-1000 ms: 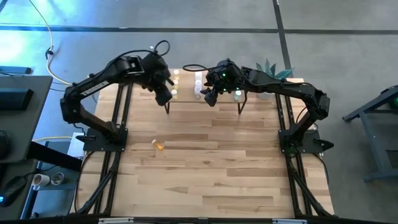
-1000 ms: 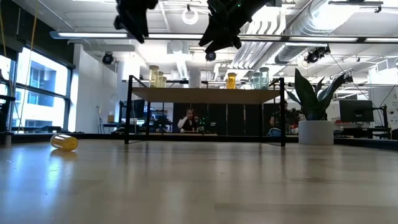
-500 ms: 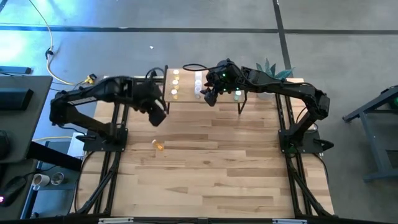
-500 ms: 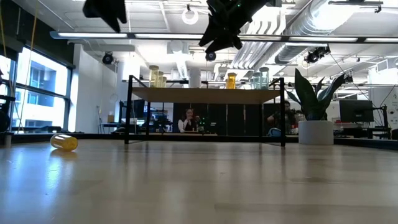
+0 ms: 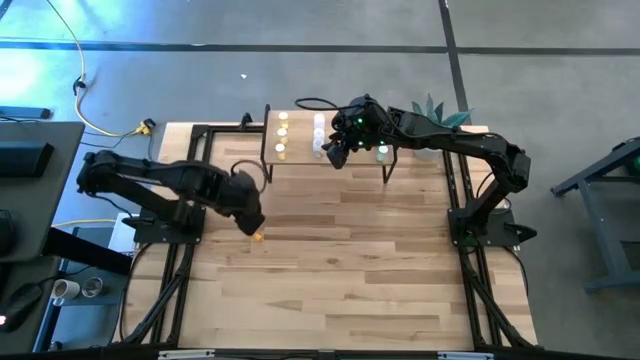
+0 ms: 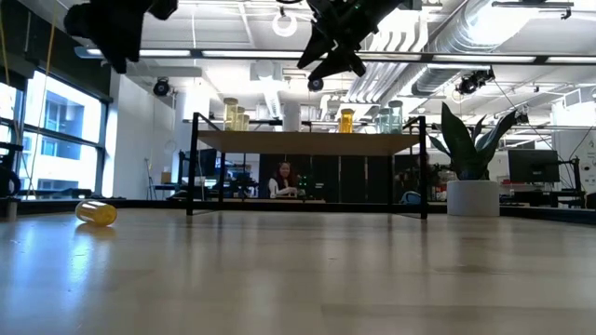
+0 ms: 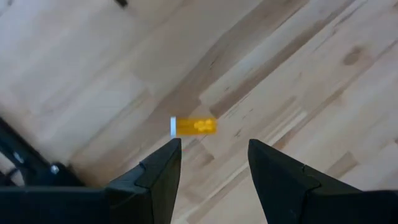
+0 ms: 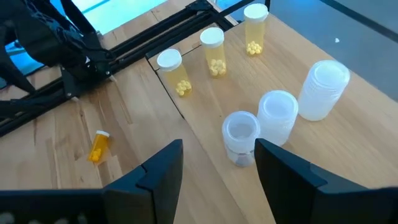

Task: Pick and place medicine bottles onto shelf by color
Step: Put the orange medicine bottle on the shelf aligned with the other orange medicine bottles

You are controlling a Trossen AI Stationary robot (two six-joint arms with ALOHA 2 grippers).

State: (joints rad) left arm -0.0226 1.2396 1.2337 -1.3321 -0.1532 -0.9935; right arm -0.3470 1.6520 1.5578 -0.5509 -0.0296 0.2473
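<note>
An orange medicine bottle (image 7: 194, 126) with a white cap lies on its side on the table (image 5: 257, 235), also seen at the left of the low view (image 6: 96, 213). My left gripper (image 7: 213, 144) hangs open above it, pointing steeply down, touching nothing (image 5: 250, 217). The shelf (image 5: 325, 160) stands at the table's far edge. Three yellow bottles (image 8: 213, 51) stand upright at its left end, with white ones (image 8: 278, 115) beside them. My right gripper (image 8: 219, 149) hovers open over the shelf's middle (image 5: 335, 152), empty.
A potted plant (image 6: 470, 167) stands at the far right, beside the shelf. Black frame rails (image 5: 185, 250) run along both side edges of the table. The near half of the table (image 5: 350, 280) is bare wood. A person sits in the room behind the shelf (image 6: 284, 181).
My left gripper has swung from above the shelf's left end toward the table's near edge and left, sinking and rolling its wrist, and now hangs over the lying orange bottle. The bottle has not moved. My right gripper has kept its place.
</note>
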